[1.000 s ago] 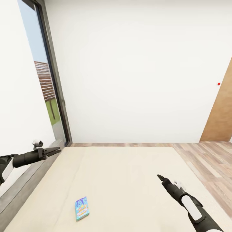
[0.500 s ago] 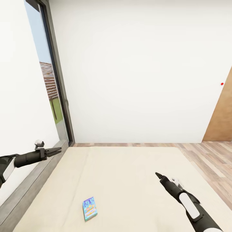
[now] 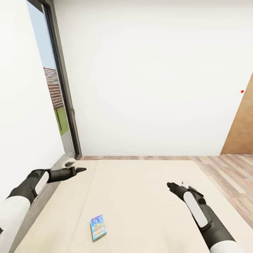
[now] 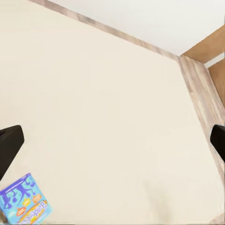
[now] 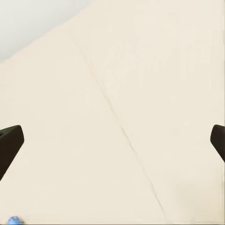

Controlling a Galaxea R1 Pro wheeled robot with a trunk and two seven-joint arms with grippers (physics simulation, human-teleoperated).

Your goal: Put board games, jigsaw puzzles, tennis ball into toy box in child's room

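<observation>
A small flat board game (image 3: 98, 227) with a blue, cartoon-printed lid lies on the beige bed (image 3: 140, 207), near its front edge. My left gripper (image 3: 82, 169) hovers over the mattress to the upper left of the box, well apart from it. In the left wrist view the same board game (image 4: 23, 202) shows near one fingertip (image 4: 10, 144), and the left gripper (image 4: 112, 143) is open and empty. My right gripper (image 3: 169, 185) floats over the mattress to the right of the box. The right wrist view shows the right gripper (image 5: 112, 140) open above bare mattress.
A tall dark-framed window (image 3: 58, 98) stands at the left by the bed's grey frame (image 3: 42, 202). A white wall (image 3: 151, 77) is behind the bed. Wood-plank floor (image 3: 228, 172) and a brown door (image 3: 243, 123) are at the right.
The view first shifted, then held still. My left arm swung inward over the mattress toward the middle. My right arm moved slightly forward and to the left. The board game stayed put.
</observation>
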